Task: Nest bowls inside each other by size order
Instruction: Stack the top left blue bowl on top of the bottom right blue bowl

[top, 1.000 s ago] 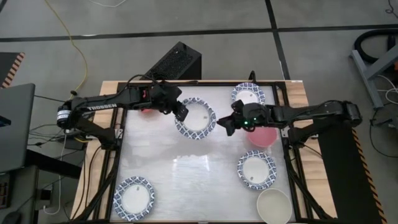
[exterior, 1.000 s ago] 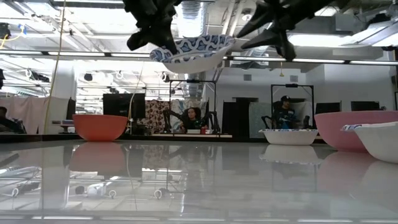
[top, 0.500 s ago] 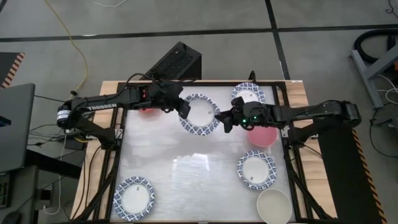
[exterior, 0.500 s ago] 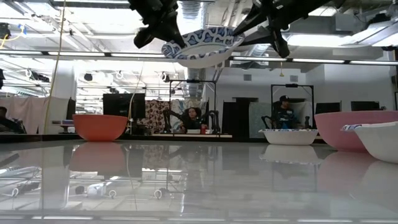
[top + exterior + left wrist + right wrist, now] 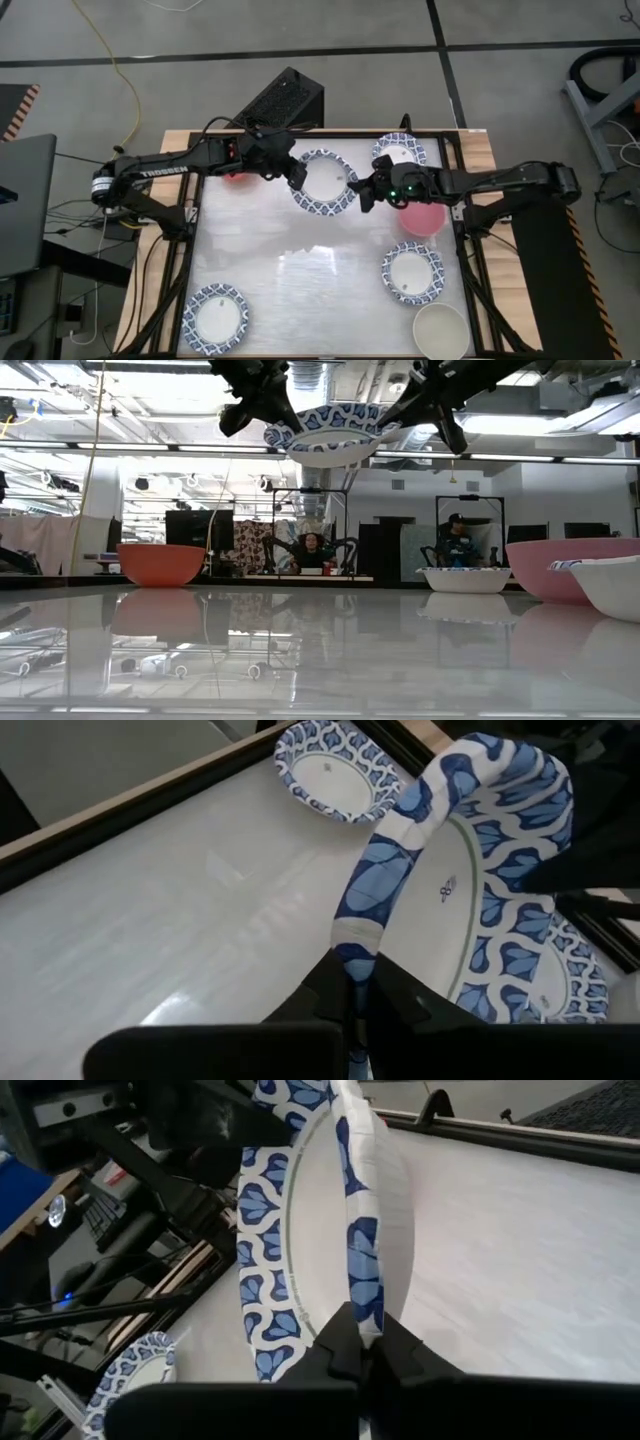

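Both pincers are clamped on opposite rims of the same blue-patterned bowl (image 5: 325, 182), left pincer (image 5: 294, 172) and right pincer (image 5: 364, 190), holding it up off the table (image 5: 300, 280), with the red bowl (image 5: 234, 177) behind the left arm and the pink bowl (image 5: 422, 219) under the right.

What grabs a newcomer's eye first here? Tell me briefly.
A blue-patterned bowl hangs in the air over the table's far middle, gripped on opposite rims by the left pincer and the right pincer. Beside the right arm sits the pink bowl; a cream-white bowl sits at the near right corner.
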You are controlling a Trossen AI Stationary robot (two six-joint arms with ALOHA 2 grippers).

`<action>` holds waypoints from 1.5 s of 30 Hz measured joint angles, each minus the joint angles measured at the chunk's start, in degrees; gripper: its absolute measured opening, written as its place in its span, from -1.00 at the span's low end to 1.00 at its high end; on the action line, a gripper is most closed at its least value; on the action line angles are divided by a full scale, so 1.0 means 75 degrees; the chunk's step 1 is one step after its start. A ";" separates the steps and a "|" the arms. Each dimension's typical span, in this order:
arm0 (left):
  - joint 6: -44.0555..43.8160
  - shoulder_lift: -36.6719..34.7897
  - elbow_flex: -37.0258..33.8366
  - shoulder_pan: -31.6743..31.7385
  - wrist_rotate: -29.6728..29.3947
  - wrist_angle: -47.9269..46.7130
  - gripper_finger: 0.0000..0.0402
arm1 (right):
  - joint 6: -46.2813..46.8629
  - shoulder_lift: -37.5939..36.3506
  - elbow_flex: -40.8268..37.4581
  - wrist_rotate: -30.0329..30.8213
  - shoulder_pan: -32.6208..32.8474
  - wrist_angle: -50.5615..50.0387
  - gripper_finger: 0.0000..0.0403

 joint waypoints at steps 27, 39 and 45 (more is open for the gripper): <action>0.1679 -0.0976 0.0236 -0.0164 0.1132 -0.0549 0.22 | 0.3604 -0.2275 0.0000 -0.0175 0.1186 -0.3868 -0.99; 0.1552 -0.1212 0.0239 -0.0161 0.0924 -0.1295 0.22 | 0.7154 -0.3083 0.0000 -0.0432 0.3654 -0.6967 -0.99; 0.1076 -0.1212 0.0239 -0.0161 0.0920 -0.1358 0.22 | 0.8866 -0.3042 0.0000 -0.0449 0.4953 -0.7993 -0.99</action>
